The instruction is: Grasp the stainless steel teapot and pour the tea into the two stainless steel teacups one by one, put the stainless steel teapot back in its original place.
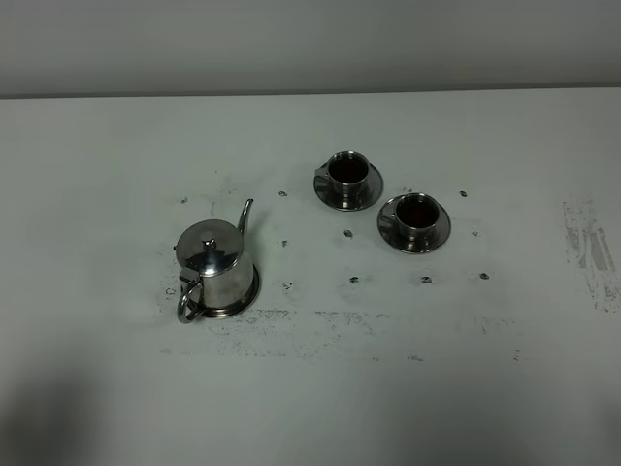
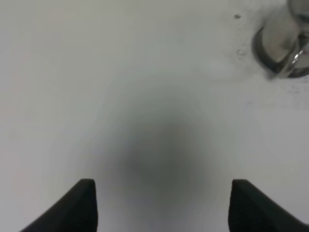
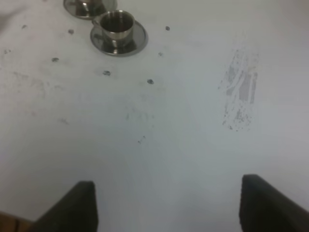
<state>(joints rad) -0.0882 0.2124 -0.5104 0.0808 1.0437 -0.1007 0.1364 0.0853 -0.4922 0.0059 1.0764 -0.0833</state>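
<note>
Sitting on coaster: stainless steel teapot, mirror finish, domed knobbed lid, thin spout aimed far-right, loop handle toward near-left
Coaster: round steel coaster, rim showing under pot, left of centre on white table
Cups: 2, far cup and right cup, each on own saucer, just beside each other
Cup contents: dark tea in both
Left gripper: fingers spread, nothing between, over bare table
Right gripper: fingers spread, nothing held
</note>
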